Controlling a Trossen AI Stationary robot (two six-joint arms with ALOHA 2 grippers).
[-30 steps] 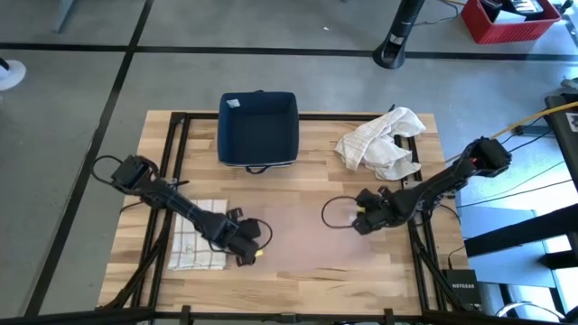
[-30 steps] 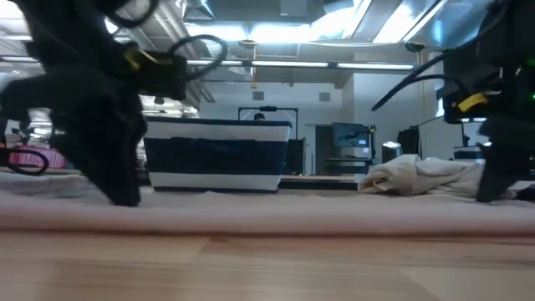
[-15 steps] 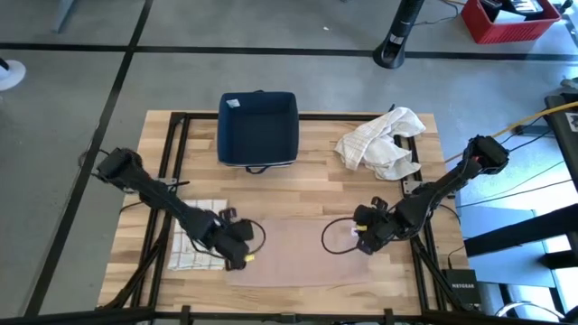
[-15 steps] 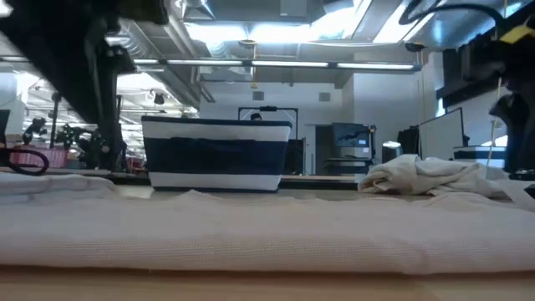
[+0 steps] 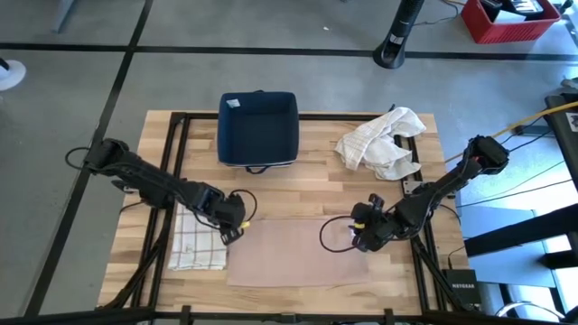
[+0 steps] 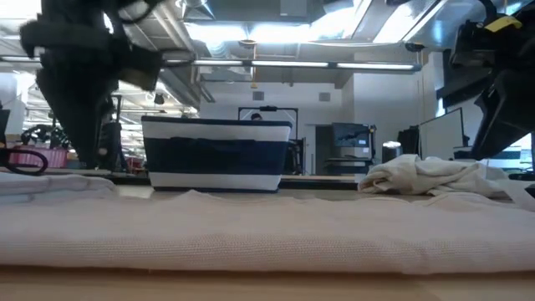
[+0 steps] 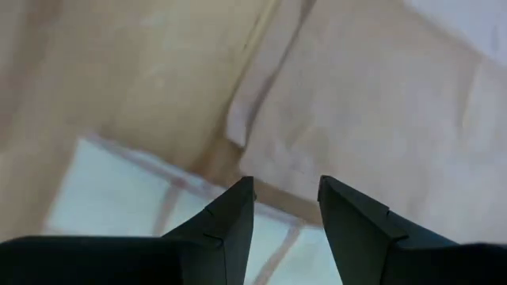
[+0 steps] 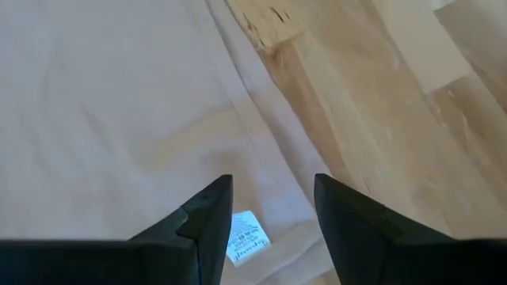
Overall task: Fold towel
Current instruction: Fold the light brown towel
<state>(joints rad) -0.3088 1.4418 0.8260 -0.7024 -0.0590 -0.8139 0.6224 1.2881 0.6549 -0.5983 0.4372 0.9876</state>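
Looking down from the high view, a pale pink towel lies flat on the near middle of the table. The left gripper sits at its far left corner, the right gripper at its right edge. A checked cloth lies left; a blue bin and crumpled cloth sit far.

Low view: the towel spreads flat across the foreground.

Left wrist view: fingers narrowly parted, empty, above the towel corner.

Right wrist view: fingers likewise parted, empty, over a white label.
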